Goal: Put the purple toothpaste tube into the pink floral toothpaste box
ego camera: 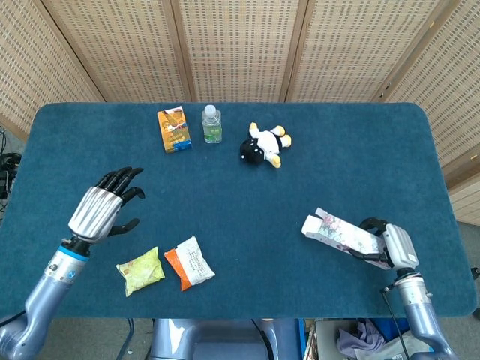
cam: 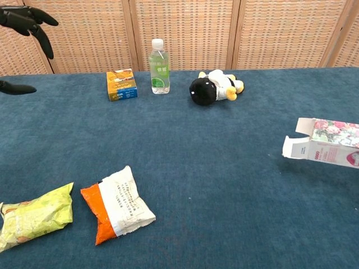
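The pink floral toothpaste box [ego camera: 341, 234] is held low over the right side of the blue worktop [ego camera: 225, 195], near the front edge, with its flap end open and pointing left. It looks like thin card, so it is probably light and easy to squash. Holding it by the closed end, not the open mouth, seems best. The right hand [ego camera: 390, 247] holds that closed end. The left hand [ego camera: 101, 210] hangs over the left side with its fingers spread and nothing in it. I cannot see the purple toothpaste tube anywhere; it may be inside the box.
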Available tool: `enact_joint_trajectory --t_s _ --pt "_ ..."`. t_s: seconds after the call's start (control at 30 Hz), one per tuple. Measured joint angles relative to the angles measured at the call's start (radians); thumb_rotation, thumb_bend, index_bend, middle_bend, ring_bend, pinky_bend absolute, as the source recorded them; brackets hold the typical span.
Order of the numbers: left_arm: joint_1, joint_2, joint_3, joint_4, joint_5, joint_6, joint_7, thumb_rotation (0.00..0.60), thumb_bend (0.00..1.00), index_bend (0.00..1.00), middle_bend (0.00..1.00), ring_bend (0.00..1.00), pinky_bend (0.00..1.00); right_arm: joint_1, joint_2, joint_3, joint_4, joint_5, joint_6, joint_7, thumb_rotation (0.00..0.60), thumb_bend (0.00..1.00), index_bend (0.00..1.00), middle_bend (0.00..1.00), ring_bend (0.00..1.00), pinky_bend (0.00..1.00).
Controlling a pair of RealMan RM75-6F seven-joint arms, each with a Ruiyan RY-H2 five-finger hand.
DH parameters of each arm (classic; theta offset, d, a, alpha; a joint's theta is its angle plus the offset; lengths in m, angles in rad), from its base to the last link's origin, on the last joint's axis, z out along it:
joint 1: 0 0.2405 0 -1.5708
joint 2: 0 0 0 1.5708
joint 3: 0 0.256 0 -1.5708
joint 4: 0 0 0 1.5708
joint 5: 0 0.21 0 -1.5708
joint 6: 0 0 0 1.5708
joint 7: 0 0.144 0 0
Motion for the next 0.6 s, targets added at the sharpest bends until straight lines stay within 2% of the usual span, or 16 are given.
enact_joint_trajectory --t_s 0.13,0.37,0.5,0.6 --pt "0.044 -0.008 0.034 0.036 0.01 0.011 0.004 0.6 0.23 0.23 0.0 0.0 0.02 -0.01 -0.011 -0.015 0.021 0.006 -0.006 -0.01 0.6 0.0 0.62 0.52 0.38 0.45" --pt "0.114 -0.042 0.053 0.078 0.036 0.059 -0.041 0.6 0.23 0.23 0.0 0.0 0.01 -0.027 -0.025 -0.026 0.041 0.014 -0.01 0.009 0.6 0.0 0.62 0.51 0.38 0.43" --pt "0.135 -0.057 0.059 0.102 0.044 0.068 -0.08 0.6 0.23 0.22 0.0 0.0 0.0 -0.038 -0.034 -0.038 0.059 0.019 -0.022 0.022 0.6 0.0 0.62 0.48 0.38 0.34" --pt "0.147 -0.065 0.061 0.123 0.049 0.071 -0.106 0.6 0.23 0.22 0.0 0.0 0.0 -0.045 -0.041 -0.046 0.073 0.022 -0.028 0.029 0.6 0.0 0.62 0.42 0.31 0.24"
